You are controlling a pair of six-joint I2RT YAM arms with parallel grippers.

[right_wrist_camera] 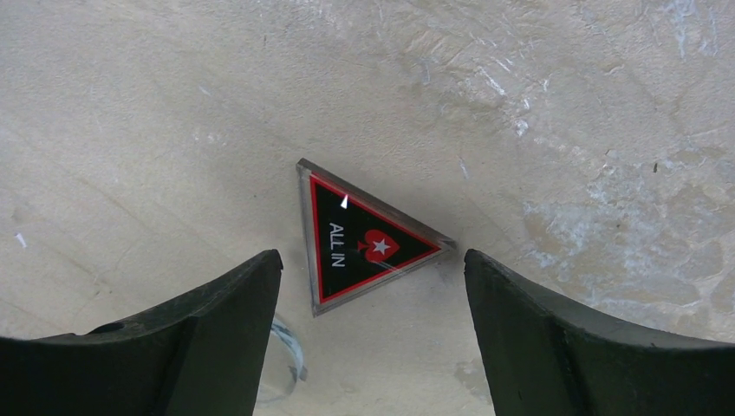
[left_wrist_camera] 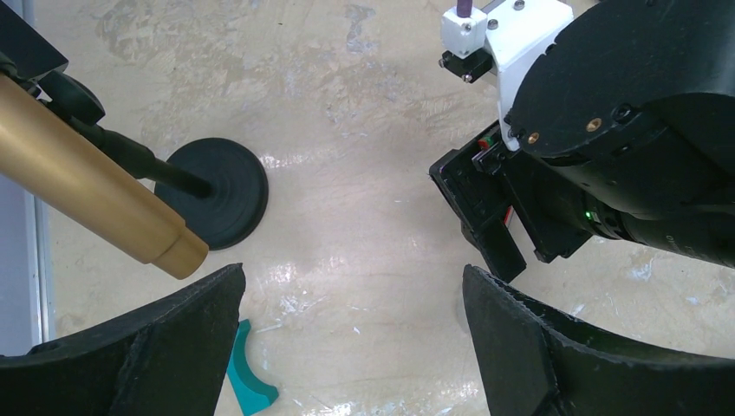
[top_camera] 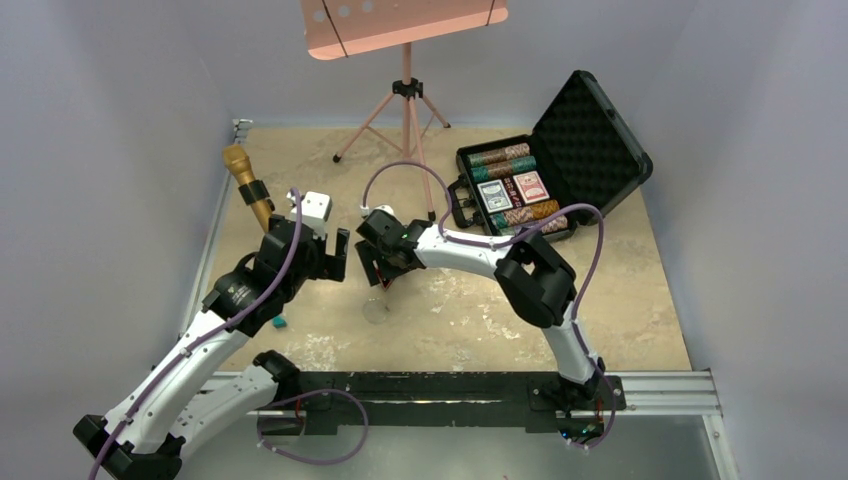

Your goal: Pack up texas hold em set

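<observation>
The table (top_camera: pixel 640 300) shows bare surface around its middle. At two o'clock the open case (top_camera: pixel 590 130) sits near the far-right edge, with chips (top_camera: pixel 505 155) and card decks (top_camera: pixel 515 190) inside. The right gripper (right_wrist_camera: pixel 371 260) hangs spread wide and empty over the triangular button (right_wrist_camera: pixel 360 238) at the centre, touching neither finger. At nine o'clock the left gripper (left_wrist_camera: pixel 353 273) gapes empty near the microphone (left_wrist_camera: pixel 87 191) and a teal piece (left_wrist_camera: pixel 247 377).

The triangular button (right_wrist_camera: pixel 364 238) looks glossy plastic, the table (right_wrist_camera: pixel 563 104) matt and mottled, the microphone (left_wrist_camera: pixel 87 195) satin gold metal.

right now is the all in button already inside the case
No, the triangular button lies flat on the table between the fingers of the open right gripper.
</observation>
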